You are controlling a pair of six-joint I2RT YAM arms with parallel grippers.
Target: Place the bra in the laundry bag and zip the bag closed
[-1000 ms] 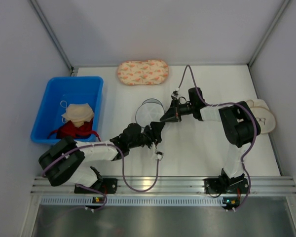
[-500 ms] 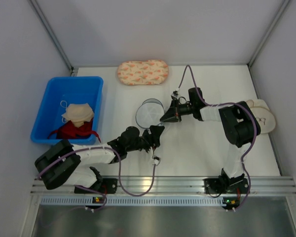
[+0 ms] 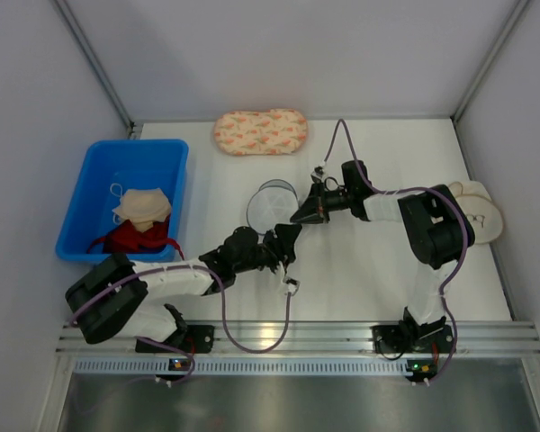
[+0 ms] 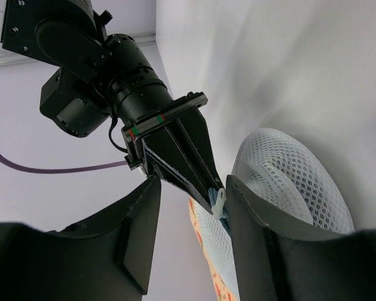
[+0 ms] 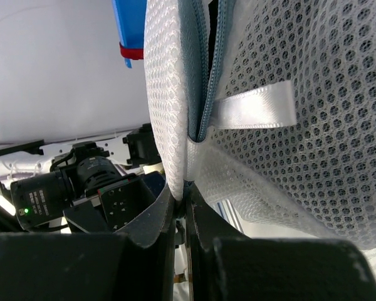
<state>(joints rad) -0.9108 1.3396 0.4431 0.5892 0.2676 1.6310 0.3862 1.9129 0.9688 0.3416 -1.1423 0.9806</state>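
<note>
Two grippers crowded the round white mesh laundry bag (image 3: 270, 203): right gripper (image 5: 183, 202) fingers clamped its zippered edge, left gripper (image 4: 193, 210) fingers stood apart just beside it.

Mesh laundry bag (image 5: 313, 163): white honeycomb cloth, matt, open weave. On the bag: grey woven zipper tape (image 5: 193, 50); white ribbon tab (image 5: 254, 106), satin, glossy. At bag's seam, right gripper (image 5: 183, 199): black plastic, matt, smooth.
</note>
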